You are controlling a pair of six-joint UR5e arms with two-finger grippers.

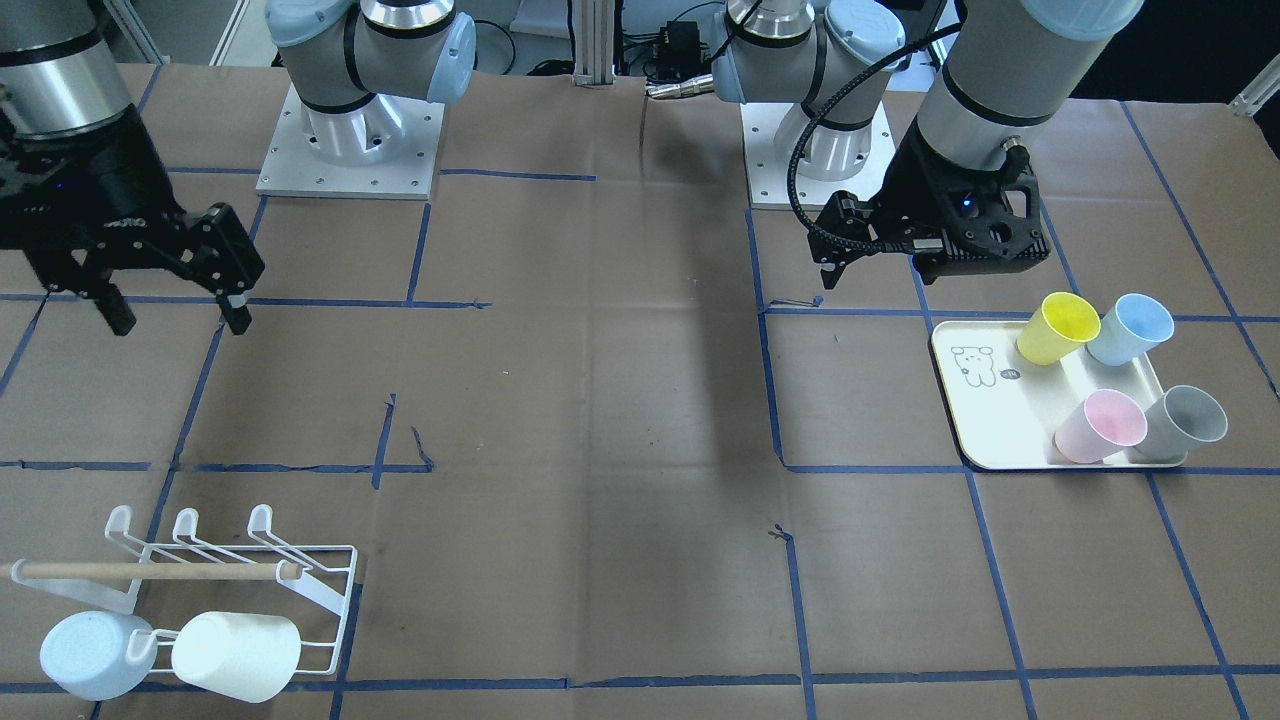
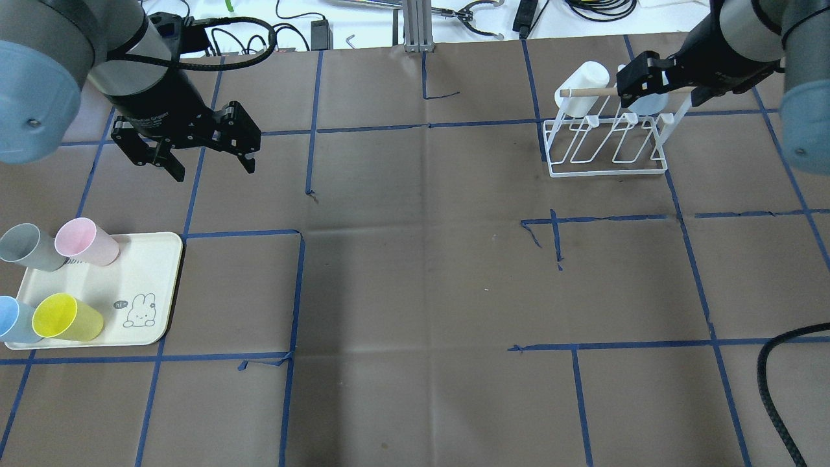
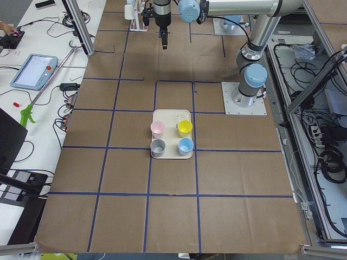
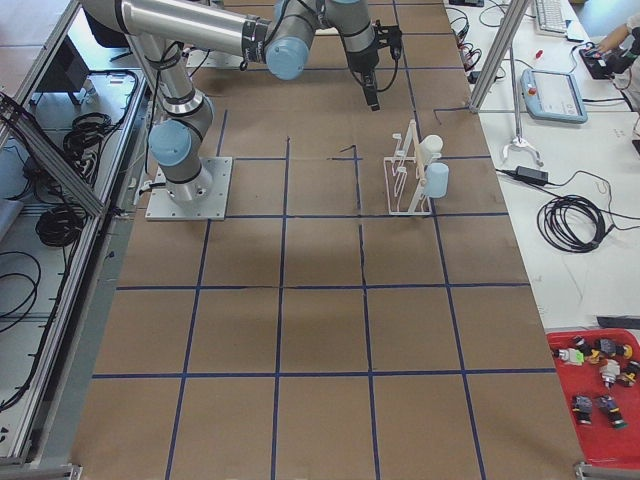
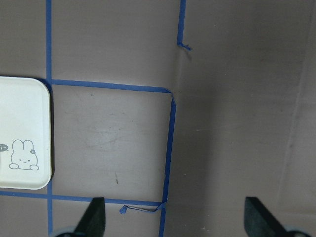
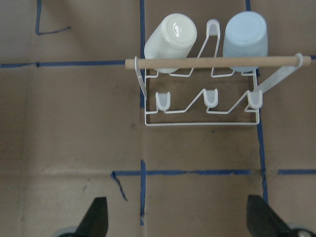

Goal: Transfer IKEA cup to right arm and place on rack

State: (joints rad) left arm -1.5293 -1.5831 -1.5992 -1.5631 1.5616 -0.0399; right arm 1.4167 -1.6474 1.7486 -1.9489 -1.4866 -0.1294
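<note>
Four cups stand on the cream tray (image 2: 149,259): yellow (image 2: 67,318), blue (image 2: 13,319), pink (image 2: 85,242) and grey (image 2: 29,246). My left gripper (image 2: 213,170) hangs open and empty above the table, beyond the tray; its wrist view shows only the tray's corner (image 5: 24,123). The white wire rack (image 2: 609,170) stands at the far right and holds a white cup (image 6: 170,37) and a pale blue cup (image 6: 245,39) on its back row. My right gripper (image 2: 661,94) is open and empty above the rack.
Brown paper with blue tape lines covers the table. The two arm bases (image 1: 350,140) stand on plates at the robot's side. Cables and a metal post (image 2: 415,26) lie beyond the far edge.
</note>
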